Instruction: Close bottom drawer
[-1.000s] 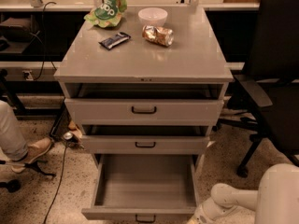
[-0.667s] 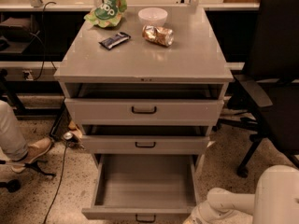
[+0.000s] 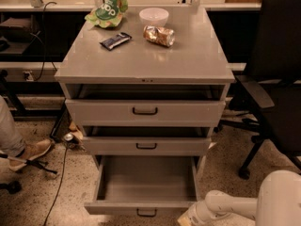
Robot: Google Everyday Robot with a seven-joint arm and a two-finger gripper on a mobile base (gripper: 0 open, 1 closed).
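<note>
The bottom drawer (image 3: pixel 117 207) is pulled a long way out of the cabinet. Its low front panel sits near the lower edge of my view, and its open tray runs back from there under the middle drawer (image 3: pixel 113 146). The small black handle (image 3: pixel 146 213) is at the centre of that front panel. The drawer slides along a line running from the panel straight back into the cabinet, so I judge the closing push has to go that way, away from the camera.

My hand (image 3: pixel 186 219) is low down, just in front of the bottom drawer's front panel and close to its right front corner. The white arm (image 3: pixel 230 205) trails off further to the right. The hand is shut, but I cannot tell whether it is touching the panel. It does not look to be carrying anything.

From the hand, the handle and the middle of the panel lie to the left. In my judgement the hand is already in front of the panel for pushing, though pressing at the corner could skew the drawer on its runners.

Above the bottom drawer, the middle drawer and the top drawer (image 3: pixel 103 112) both stand slightly out. To the right of it is a black chair (image 3: pixel 277 88).
</note>
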